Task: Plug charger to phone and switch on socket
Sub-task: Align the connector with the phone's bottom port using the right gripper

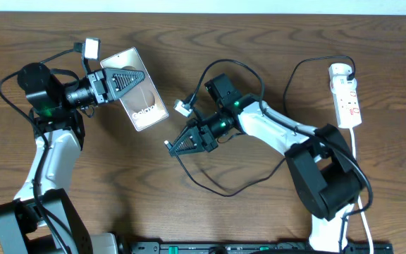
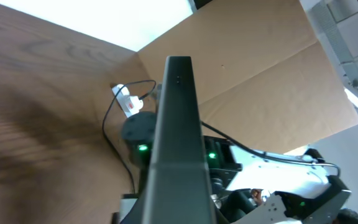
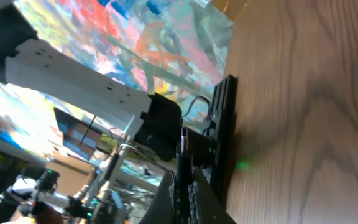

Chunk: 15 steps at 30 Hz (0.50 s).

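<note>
The phone is clamped in the left jaws, tilted with its printed face up. The left wrist view shows it edge-on between them. The charger tip is pinched in the closed right jaws, apparently aimed at the phone but just apart from it. Its cable loops over the surface behind the right jaws. The socket lies well behind them.

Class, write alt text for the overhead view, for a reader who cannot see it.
The left hand grips the phone over a wooden table, the right hand holding the charger tip nearby. The socket lies at the far right.
</note>
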Available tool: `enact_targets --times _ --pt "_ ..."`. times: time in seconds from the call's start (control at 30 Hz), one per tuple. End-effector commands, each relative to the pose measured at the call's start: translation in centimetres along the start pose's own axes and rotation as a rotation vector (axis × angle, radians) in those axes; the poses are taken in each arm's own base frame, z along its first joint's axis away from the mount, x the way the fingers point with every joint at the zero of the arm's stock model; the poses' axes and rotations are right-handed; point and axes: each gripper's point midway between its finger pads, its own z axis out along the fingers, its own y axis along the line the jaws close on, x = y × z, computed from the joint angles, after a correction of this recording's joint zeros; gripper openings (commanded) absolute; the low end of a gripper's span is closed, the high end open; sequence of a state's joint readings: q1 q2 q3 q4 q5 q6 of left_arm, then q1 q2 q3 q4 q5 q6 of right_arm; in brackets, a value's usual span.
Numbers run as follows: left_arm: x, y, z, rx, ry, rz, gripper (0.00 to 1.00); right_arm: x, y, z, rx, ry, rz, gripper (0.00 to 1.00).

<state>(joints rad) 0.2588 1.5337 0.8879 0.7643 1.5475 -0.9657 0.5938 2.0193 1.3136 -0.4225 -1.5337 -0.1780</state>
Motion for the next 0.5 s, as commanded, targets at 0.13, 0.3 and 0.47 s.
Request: enact_targets --times 0.13,0.3,0.47 --pt "0.1 -0.8 0.1 0.014 0.022 0.044 0.07 -1.7 1.8 0.3 -0.033 0.0 -0.04 0.01" --pt "0.4 -0.6 0.3 0.016 0.029 0.008 0.07 -2.8 1.9 0.3 -0.034 0.0 -0.072 0.01" --pt "0.7 -0.8 0.8 0.026 0.044 0.029 0.07 -3.9 2.1 0.3 -0.034 -0.002 -0.085 0.01"
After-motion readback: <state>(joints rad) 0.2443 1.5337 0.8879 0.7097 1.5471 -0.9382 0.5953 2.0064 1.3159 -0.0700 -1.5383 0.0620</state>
